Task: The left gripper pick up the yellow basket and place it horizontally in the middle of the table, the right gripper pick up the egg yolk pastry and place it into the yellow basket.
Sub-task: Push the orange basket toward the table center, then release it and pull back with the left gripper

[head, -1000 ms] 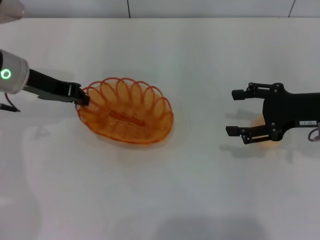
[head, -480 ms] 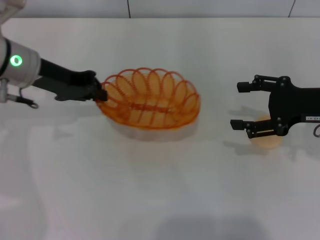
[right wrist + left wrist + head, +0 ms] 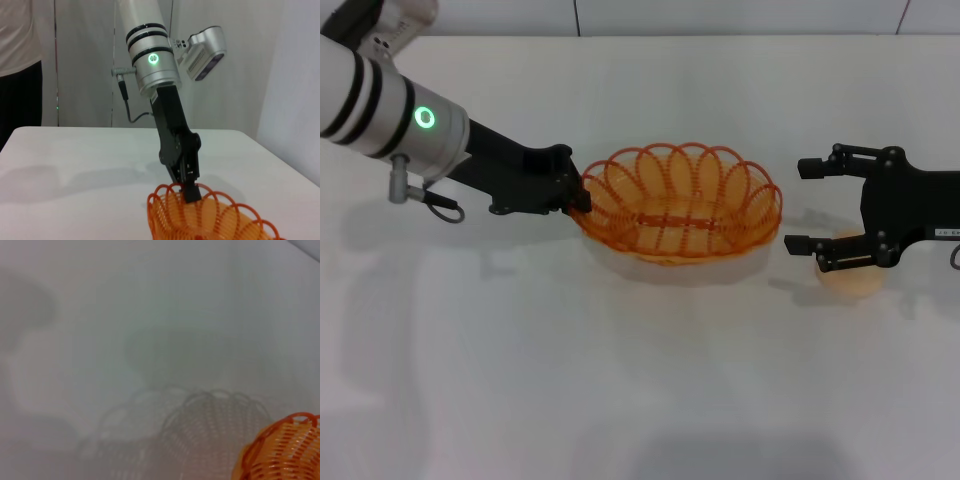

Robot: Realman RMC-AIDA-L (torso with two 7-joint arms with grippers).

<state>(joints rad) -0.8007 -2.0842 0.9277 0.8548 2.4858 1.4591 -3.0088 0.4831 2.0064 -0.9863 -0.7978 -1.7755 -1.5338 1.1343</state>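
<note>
The left gripper [image 3: 578,195] is clenching the looped rim at the left end of the yellow basket [image 3: 682,205], reaching in from the left on its black arm with the silver-grey segment behind it; the right wrist view shows the same pinch from the far side, the left gripper [image 3: 190,192] biting down on the basket's [image 3: 210,220] rim from above. The basket is lying lengthwise across the middle of the table [image 3: 640,380], roughly level, though whether its base is fully resting on the surface or hanging just above it is hard to tell; a pale shadow under it suggests it may be slightly raised. So the first step, carrying the basket to the centre, looks to be nearing its end, and what it is calling for next is setting the basket flat and letting go of the rim without tipping it. Further right, just beside the basket's right end, the right gripper [image 3: 802,205] is hovering with its fingers spread wide and gripping nothing. The egg yolk pastry [image 3: 853,275] is lying on the table under it, partly hidden by the nearer finger. The second step is not yet begun; it will need the right gripper lowering around the pastry, closing gently, then lifting it over the rim.
</note>
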